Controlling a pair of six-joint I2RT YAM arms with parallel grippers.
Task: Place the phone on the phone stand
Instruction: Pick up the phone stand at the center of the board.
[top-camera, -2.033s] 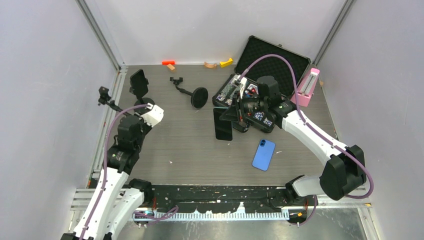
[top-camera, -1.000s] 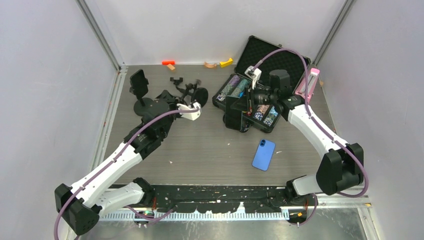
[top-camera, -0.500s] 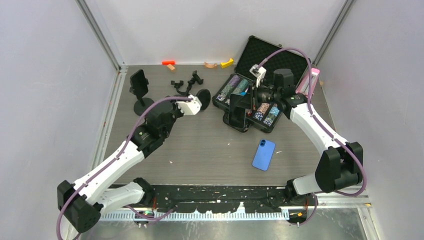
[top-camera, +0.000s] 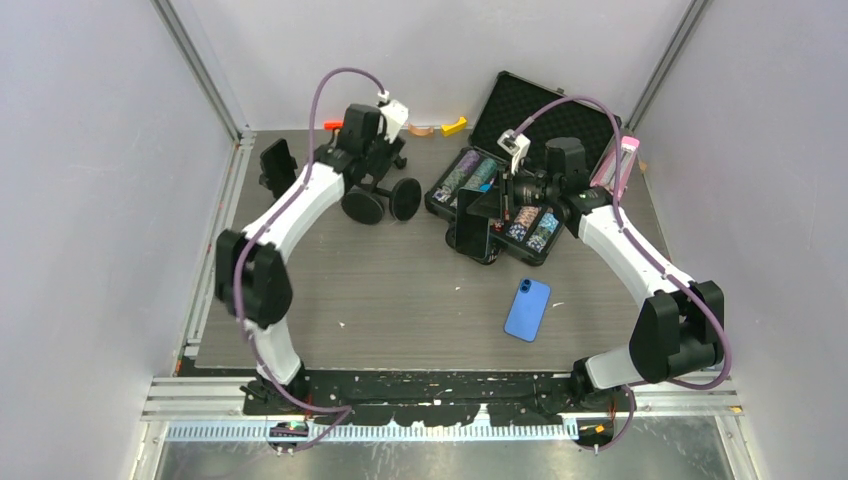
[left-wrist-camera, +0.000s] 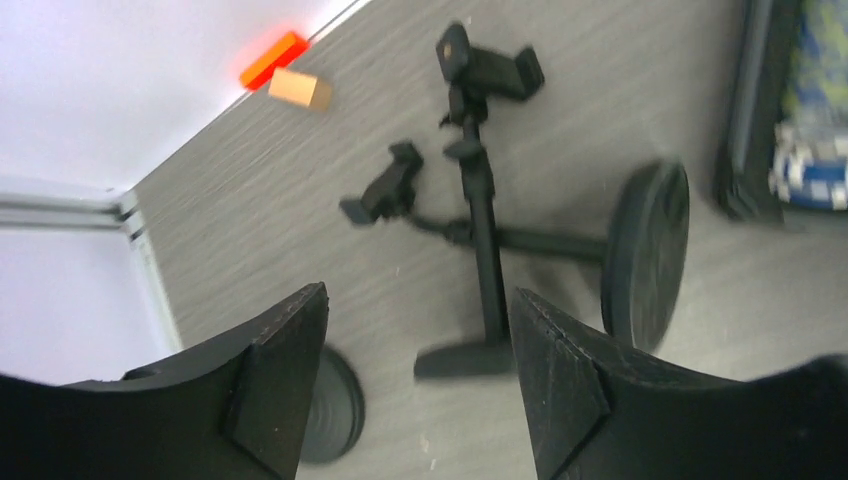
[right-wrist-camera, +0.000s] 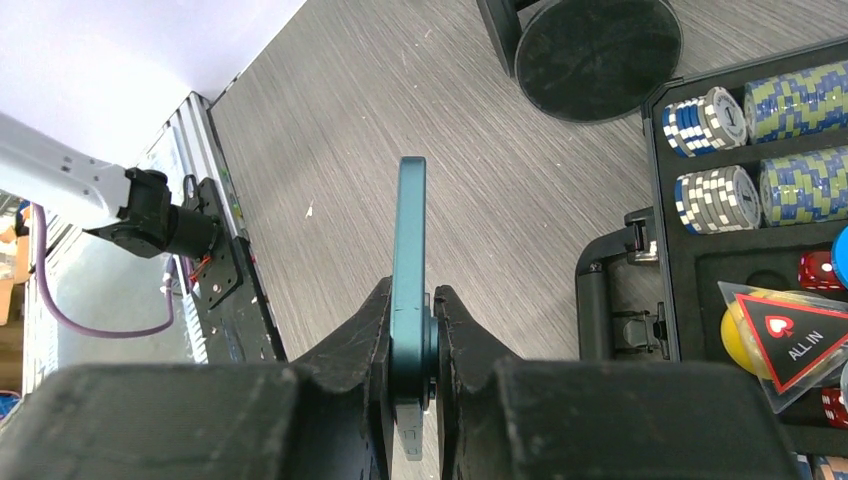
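Phone (right-wrist-camera: 410, 230) sits clamped edge-on in my right end effector (right-wrist-camera: 410, 300), its teal rim pinched tight between both fingers. It stands upright above the table (top-camera: 400, 290), off the surface as far as I can tell, just beside the near left corner of the open poker chip case (top-camera: 545, 110). Stacks of chips (right-wrist-camera: 712, 185) fill the case's tray to my right.

Across the table, my left end effector (left-wrist-camera: 418, 335) hangs with its fingers spread wide and nothing between them. Below it lie two toppled stands, crossing each other: a fallen phone stand (left-wrist-camera: 480, 230) with a straight pole, and a second fallen stand (left-wrist-camera: 648, 255) resting on the edge of its round base. An upright phone stand (top-camera: 278, 170) stands further left, near the side rail, with a dark phone in its clamp.

A blue phone (top-camera: 527, 309) lies flat on the table, nearer my bases and well apart from both end effectors. An orange block (left-wrist-camera: 272, 60) and a wooden block (left-wrist-camera: 300, 90) sit by the back wall
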